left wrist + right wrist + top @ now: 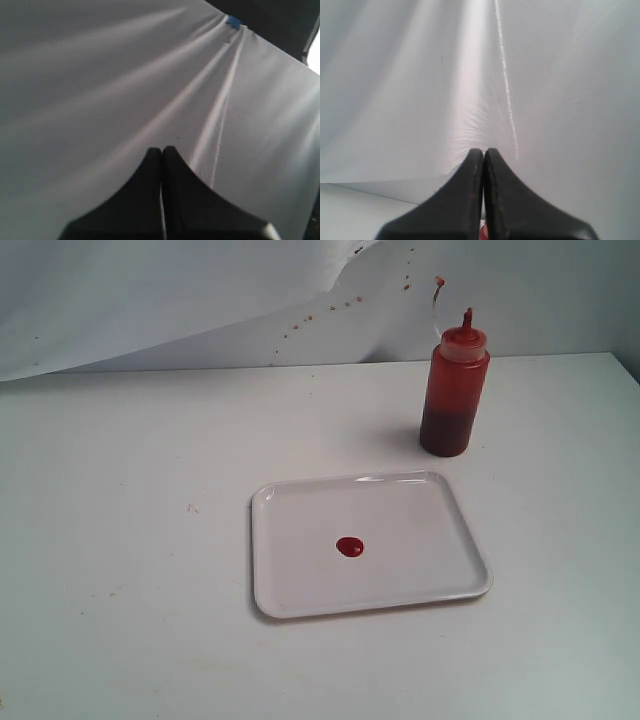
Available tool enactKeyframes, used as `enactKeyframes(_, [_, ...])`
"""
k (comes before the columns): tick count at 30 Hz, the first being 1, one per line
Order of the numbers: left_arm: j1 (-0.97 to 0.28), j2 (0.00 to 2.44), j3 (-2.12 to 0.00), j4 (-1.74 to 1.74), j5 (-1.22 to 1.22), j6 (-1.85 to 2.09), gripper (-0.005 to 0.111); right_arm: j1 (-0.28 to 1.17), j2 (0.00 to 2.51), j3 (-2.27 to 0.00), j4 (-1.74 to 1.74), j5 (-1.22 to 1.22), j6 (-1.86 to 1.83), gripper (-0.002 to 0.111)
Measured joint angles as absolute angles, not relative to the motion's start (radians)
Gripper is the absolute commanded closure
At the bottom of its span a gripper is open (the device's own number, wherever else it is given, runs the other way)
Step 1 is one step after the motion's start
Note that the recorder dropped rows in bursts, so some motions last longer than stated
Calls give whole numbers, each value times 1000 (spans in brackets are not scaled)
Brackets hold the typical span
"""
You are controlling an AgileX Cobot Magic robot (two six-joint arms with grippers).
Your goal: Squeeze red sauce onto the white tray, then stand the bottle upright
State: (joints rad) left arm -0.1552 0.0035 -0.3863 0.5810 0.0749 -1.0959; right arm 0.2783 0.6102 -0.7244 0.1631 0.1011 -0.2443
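The white tray (370,540) lies flat on the table, right of centre. A small glossy blob of red sauce (350,547) sits near its middle. The bottle (455,388) stands upright behind the tray's far right corner, its red nozzle cap on top and darker sauce low inside. Neither arm shows in the exterior view. In the left wrist view my left gripper (161,150) is shut with nothing in it, facing the white backdrop. My right gripper (483,151) is likewise shut and empty; a sliver of red shows low between its fingers.
A creased white backdrop (200,300) hangs behind the table, dotted with small red specks (345,306). The white table (120,540) spreads to the left and front of the tray. A bit of blue tape (233,21) holds the backdrop.
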Motion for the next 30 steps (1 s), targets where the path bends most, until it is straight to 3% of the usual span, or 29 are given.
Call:
enactKeyframes(4, [-61,0,-377,542,54,-1129,107,278,610,-724,163,101,-244,108])
enactKeyframes(10, [-62,1,-356,529,23,-1081,107,278,610,-724,163,101,-244,108])
enactKeyframes(20, [-58,3,-110,-55,149,-136,107,278,610,-724,163,101,-244,108])
enactKeyframes(30, [-58,3,-5,-45,309,-23,107,278,610,-724,163,99,-244,108])
